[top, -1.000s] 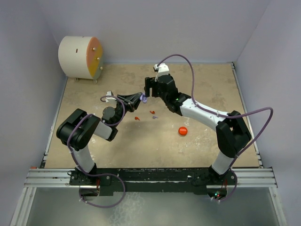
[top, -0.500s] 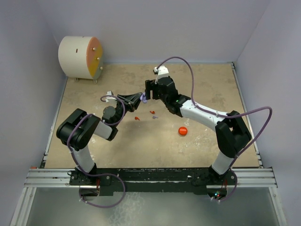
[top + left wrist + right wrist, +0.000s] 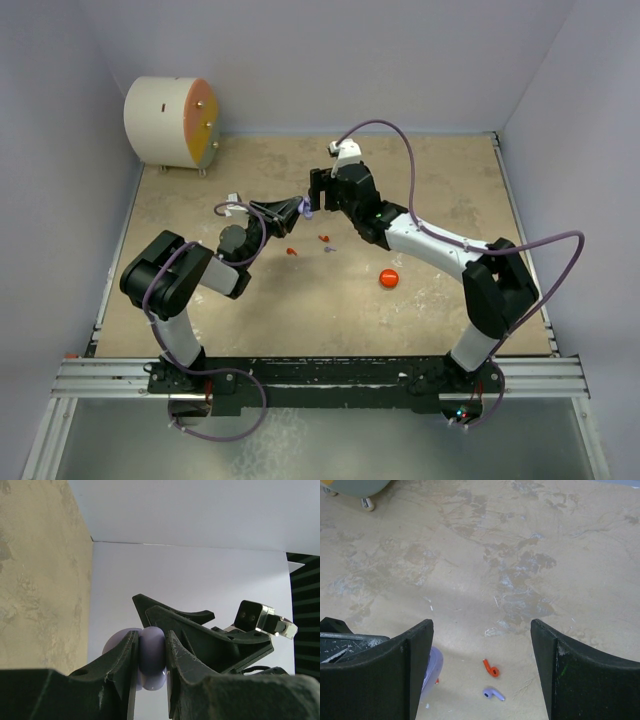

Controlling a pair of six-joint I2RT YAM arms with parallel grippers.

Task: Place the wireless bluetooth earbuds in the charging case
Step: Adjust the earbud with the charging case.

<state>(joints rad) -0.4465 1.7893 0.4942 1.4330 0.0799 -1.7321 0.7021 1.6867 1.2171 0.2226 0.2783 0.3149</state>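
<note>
Our left gripper point(image 3: 152, 635) squeezes the lavender case point(image 3: 151, 664) tight. Our right gripper point(image 3: 481, 627) is wide open and holds nothing. Under it, between its fingers, a red earbud point(image 3: 491, 668) and a lavender earbud point(image 3: 493, 694) lie on the table point(image 3: 530, 540).

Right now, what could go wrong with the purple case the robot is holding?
The left hand pinches the lavender case by its rounded sides, so it might slip out. The open right hand is close; a bump could knock it loose. The red earbud and lavender earbud lie loose below and could scatter.
</note>
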